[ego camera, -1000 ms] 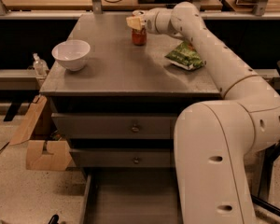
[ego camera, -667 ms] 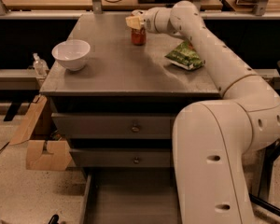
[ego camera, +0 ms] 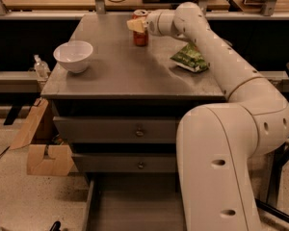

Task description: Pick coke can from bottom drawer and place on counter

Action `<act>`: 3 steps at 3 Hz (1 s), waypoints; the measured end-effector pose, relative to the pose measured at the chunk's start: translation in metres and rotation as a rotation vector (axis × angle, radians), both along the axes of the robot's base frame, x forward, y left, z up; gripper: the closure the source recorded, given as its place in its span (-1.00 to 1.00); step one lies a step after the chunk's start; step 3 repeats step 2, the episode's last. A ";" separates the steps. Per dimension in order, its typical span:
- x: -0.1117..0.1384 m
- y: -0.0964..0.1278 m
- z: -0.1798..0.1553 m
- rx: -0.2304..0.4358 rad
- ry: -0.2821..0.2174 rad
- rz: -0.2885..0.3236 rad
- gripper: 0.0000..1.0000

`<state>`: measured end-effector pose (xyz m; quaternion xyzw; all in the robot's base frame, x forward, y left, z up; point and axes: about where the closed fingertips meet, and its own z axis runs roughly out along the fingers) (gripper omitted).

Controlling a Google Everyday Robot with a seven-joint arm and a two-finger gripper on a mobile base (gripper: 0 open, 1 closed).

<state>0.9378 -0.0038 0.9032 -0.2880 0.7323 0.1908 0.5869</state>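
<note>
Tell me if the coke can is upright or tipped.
Upright: the coke can stands on the counter near its far edge, silver top up. The gripper is at the can's upper part.

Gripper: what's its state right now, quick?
Gripper: at the top of the coke can standing on the counter; its state cannot be told.

White round bowl (ego camera: 73,56): upright near the left edge of the grey desk (ego camera: 120,73). Green crinkled snack bag (ego camera: 190,59): flat on the right side, below and to the right of the gripper (ego camera: 136,25) at the far edge. Small clear plastic bottle (ego camera: 40,67): left of the desk. Open brown cardboard box (ego camera: 44,153): on the speckled floor (ego camera: 19,201). Two grey knobbed drawers (ego camera: 115,129): closed.
</note>
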 end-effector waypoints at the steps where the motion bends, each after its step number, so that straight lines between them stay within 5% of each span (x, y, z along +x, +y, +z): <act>1: 0.000 0.000 0.000 0.000 0.000 0.000 -1.00; 3: 0.000 0.000 0.000 0.000 0.000 0.000 -1.00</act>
